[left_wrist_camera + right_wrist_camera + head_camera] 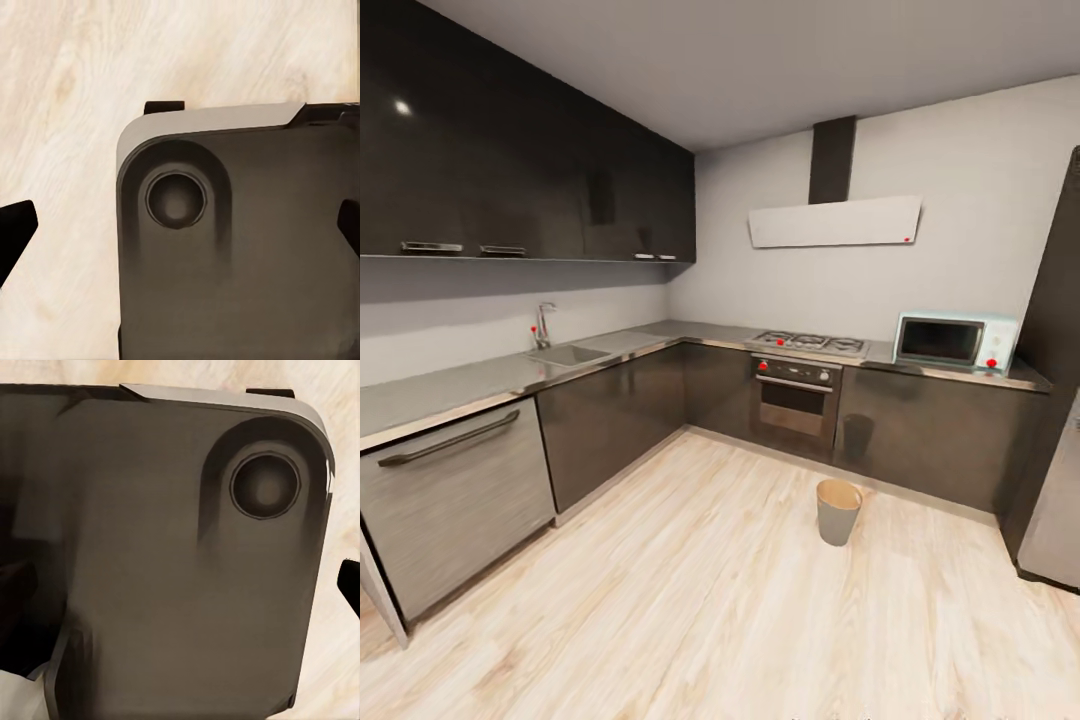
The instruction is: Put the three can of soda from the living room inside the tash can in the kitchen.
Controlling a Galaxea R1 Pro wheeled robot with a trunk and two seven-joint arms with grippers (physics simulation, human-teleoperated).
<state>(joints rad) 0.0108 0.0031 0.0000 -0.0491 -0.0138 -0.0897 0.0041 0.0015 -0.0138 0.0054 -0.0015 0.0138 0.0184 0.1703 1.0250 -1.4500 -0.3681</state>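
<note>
While the wrist views look down on the robot's dark grey base (pixel 240 247):
grippers: both, fingertip slivers at frame edges, can't tell their state
bin: one grey tapered trash can (pixel 839 512), upright on light wood floor (pixel 690 600), before the oven (pixel 793 393)
microwave: one white (pixel 956 341), on counter

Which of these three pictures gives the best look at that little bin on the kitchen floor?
The head view: the bin stands whole and upright on the wood floor, in front of the dark cabinets right of the oven. Both wrist views look down at the robot's dark base and floor instead.
</note>
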